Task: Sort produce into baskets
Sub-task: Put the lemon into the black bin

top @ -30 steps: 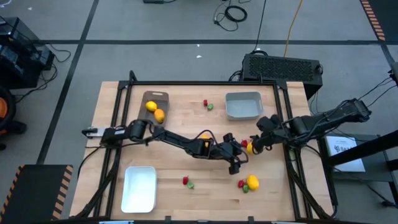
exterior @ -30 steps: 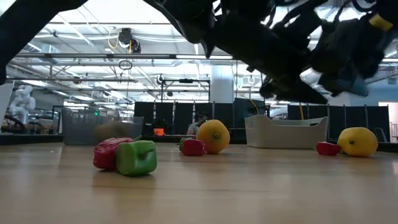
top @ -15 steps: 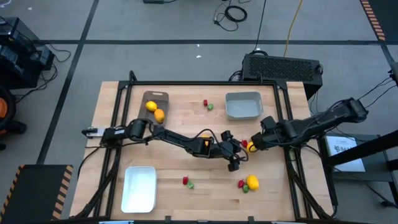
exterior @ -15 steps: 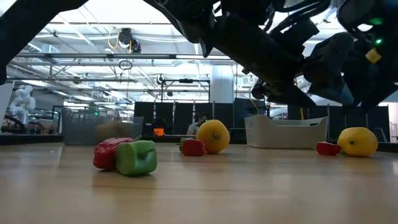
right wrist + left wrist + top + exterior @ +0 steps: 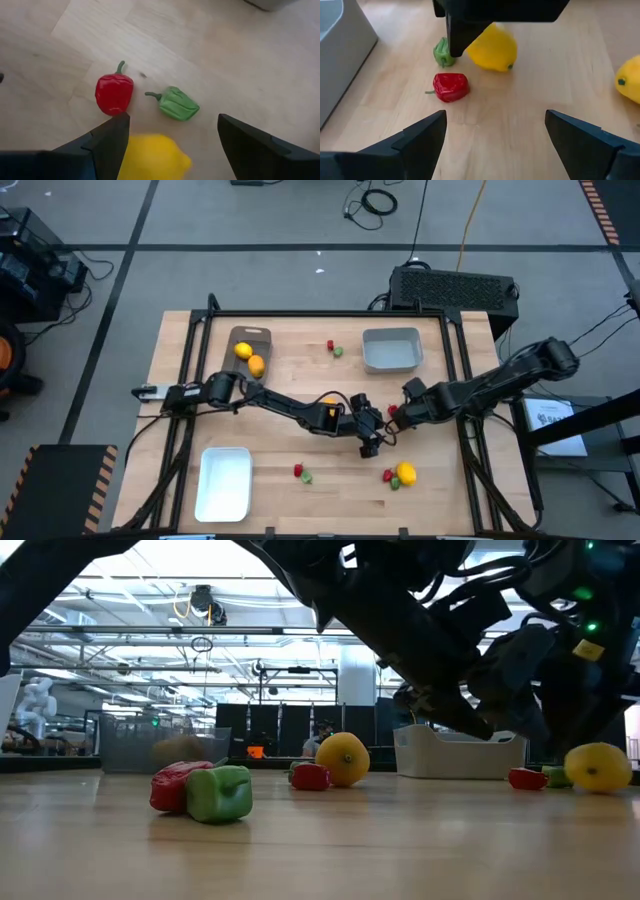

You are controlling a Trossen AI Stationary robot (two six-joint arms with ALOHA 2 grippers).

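Note:
A yellow lemon, a red pepper piece and a green piece lie on the table's right-middle. My right gripper is open above them, and the lemon lies between its fingers. My left gripper is open and empty, just left of this group and pointing at it. The brown-grey basket holds a yellow fruit and an orange fruit. The grey-blue basket and the white basket hold nothing that shows. My right gripper comes from above and the table's right. One finger stands close against the lemon's side. I cannot tell whether it touches. The lemon rests on the table.
Another lemon with red and green pieces lies near the front right. A red and green pair lies front centre, another at the far middle. A yellow fruit sits behind my left arm. Both arms crowd the table's middle.
My right gripper has gone toward the table's left and down over the lemon. The lemon has shifted a little toward the table's right, and the green piece beside it now shows. My left gripper has drawn back slightly toward the left.

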